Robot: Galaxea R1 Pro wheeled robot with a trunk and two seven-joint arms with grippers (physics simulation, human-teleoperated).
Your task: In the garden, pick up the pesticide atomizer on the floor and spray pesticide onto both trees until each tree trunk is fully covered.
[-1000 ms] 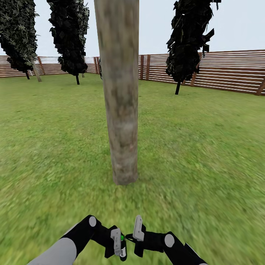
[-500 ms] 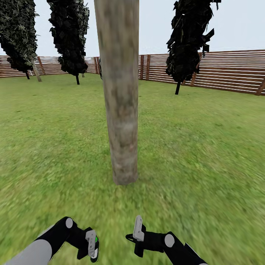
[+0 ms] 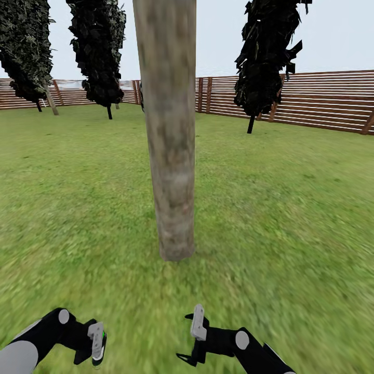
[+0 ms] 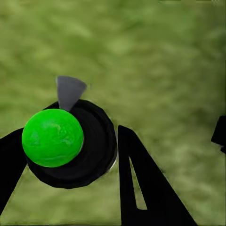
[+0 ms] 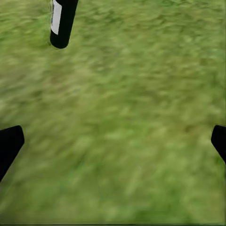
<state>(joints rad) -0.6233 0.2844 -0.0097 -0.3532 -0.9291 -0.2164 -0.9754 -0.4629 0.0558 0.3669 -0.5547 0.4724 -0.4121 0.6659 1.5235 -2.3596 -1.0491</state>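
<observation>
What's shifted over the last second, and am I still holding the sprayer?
The left gripper has swung outward to the robot's left and back toward its body, away from the right gripper, carrying the pesticide atomizer with it; its green top sits between the left fingers. The right gripper stayed almost in place and opened over the lawn. The tree trunk and fence have not moved.

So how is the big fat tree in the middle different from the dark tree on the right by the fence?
The big tree trunk is thick, pale grey-tan and bare; the dark tree has a thin stem and shaggy, nearly black leaves. The trunk stands close to the robot in the open grass, while the dark tree stands far back near the wooden fence. Both stand upright on the lawn.
</observation>
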